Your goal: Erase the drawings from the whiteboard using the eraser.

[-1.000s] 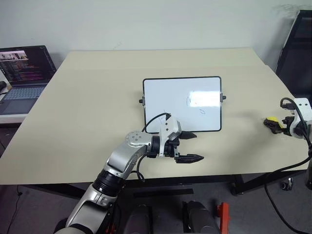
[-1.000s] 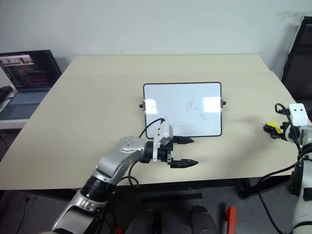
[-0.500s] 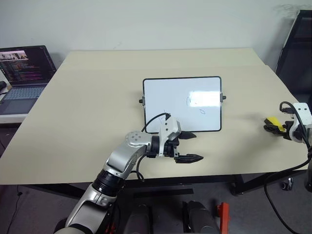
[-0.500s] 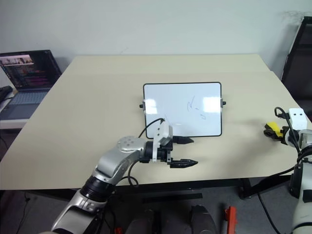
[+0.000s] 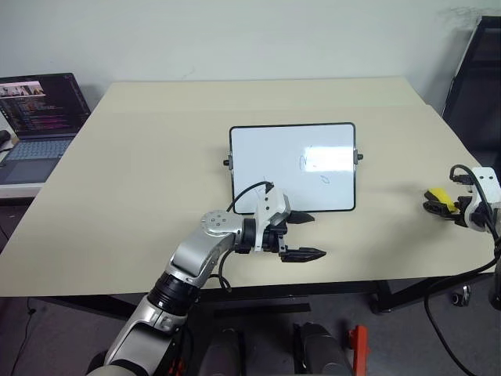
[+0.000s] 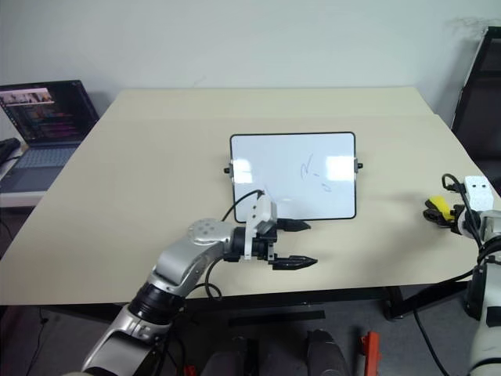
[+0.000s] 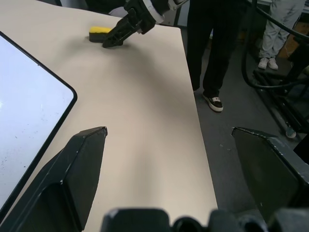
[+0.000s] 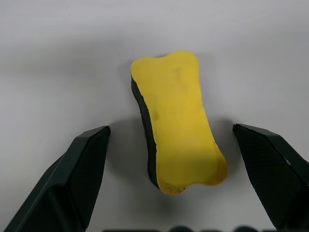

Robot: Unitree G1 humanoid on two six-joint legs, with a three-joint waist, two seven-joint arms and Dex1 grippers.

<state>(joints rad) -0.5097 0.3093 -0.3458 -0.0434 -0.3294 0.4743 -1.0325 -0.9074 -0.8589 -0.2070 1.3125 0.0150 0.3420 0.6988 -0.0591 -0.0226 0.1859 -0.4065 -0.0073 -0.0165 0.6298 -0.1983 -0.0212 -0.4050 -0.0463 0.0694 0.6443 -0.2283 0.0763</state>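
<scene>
A broad beige table (image 5: 156, 157) carries everything. The whiteboard (image 5: 274, 168) stands near the middle of it, a little toward the front edge, its thin black frame and side knobs clear of any other object. On the right half of its white face sit the drawings (image 5: 305, 162), a few thin dark scribbles partly washed out by a bright glare, so their shapes are hard to read.

Off the table's left edge, on a lower surface, a laptop (image 5: 35, 117) stands open with a lit screen.

The left gripper (image 5: 304, 235) hovers near the front edge, just in front of the whiteboard's lower left corner, pointing toward the table's right side. Its two black fingers are spread wide with nothing between them; in the left wrist view the whiteboard's rounded corner lies beside one finger.

The right gripper (image 8: 178, 174) is at the table's right edge, well apart from the whiteboard. Its fingers stand wide apart on either side of the eraser (image 8: 176, 121), not touching it as far as the right wrist view shows.

The eraser, a small yellow bone-shaped block on a black base, lies flat on the table close to the right edge.
</scene>
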